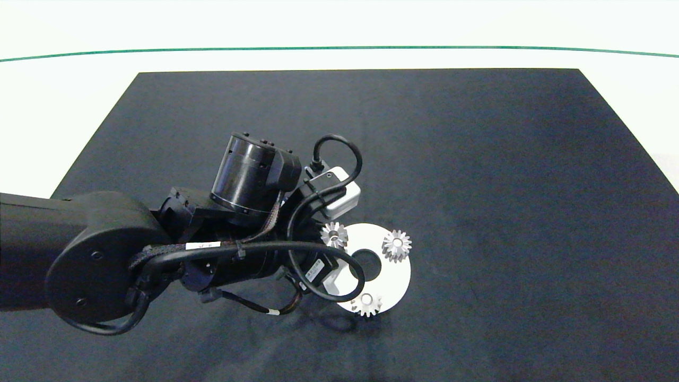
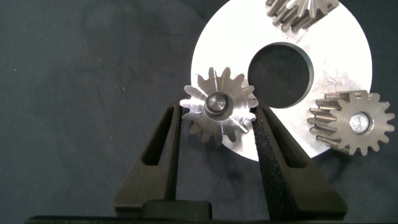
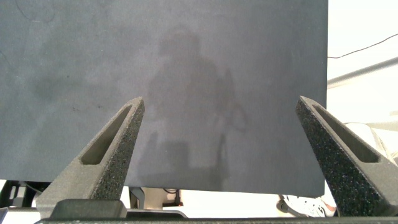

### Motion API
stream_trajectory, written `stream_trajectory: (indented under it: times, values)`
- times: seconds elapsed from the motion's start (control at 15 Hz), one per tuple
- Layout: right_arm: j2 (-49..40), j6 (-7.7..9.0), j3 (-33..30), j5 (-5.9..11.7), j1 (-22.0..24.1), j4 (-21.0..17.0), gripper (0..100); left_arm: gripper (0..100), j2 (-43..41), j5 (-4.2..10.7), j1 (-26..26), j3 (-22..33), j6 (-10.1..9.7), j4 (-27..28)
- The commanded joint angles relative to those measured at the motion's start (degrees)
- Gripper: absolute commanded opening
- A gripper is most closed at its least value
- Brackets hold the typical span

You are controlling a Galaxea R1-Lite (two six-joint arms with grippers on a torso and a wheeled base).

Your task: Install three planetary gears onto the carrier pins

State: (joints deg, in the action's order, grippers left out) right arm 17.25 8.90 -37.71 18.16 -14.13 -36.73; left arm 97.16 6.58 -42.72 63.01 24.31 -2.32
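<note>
A flat white carrier disc [image 1: 395,277] [image 2: 348,56] lies on the black mat with three silvery planetary gears on it. My left gripper [image 1: 330,236] [image 2: 217,112], reaching in from the left, is shut on the gear at the disc's far-left edge [image 1: 335,234] [image 2: 219,107]; a carrier pin [image 2: 217,102] shows through its centre hole. A second gear [image 1: 396,245] [image 2: 301,11] sits to the right of the large centre hole. The third gear [image 1: 366,304] [image 2: 351,122] also sits on a pin [image 2: 362,122]. My right gripper [image 3: 219,106] hangs open over the mat's edge, outside the head view.
The black mat [image 1: 477,159] covers most of the white table, and a green line [image 1: 339,48] runs along the back. The left arm's cables [image 1: 297,254] loop over the disc's left side.
</note>
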Motion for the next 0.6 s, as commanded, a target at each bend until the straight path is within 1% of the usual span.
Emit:
stream_trajectory:
  times: [0.07,0.4,0.47,0.6]
  values:
    - [0.15,0.07,-0.09,0.12,-0.02,-0.18,100,1,-0.04,0.1,-0.09,0.09,0.04,0.03]
    - [0.33,0.07,-0.09,0.03,0.07,0.08,100,1,-0.04,0.1,-0.09,0.09,0.21,0.03]
    - [0.33,0.07,-0.09,0.03,-0.02,0.08,100,100,0.05,0.1,-0.17,0.27,0.13,-0.06]
    - [0.24,0.07,-0.09,0.03,-0.02,0.08,100,100,0.14,0.1,-0.26,0.36,0.13,0.03]
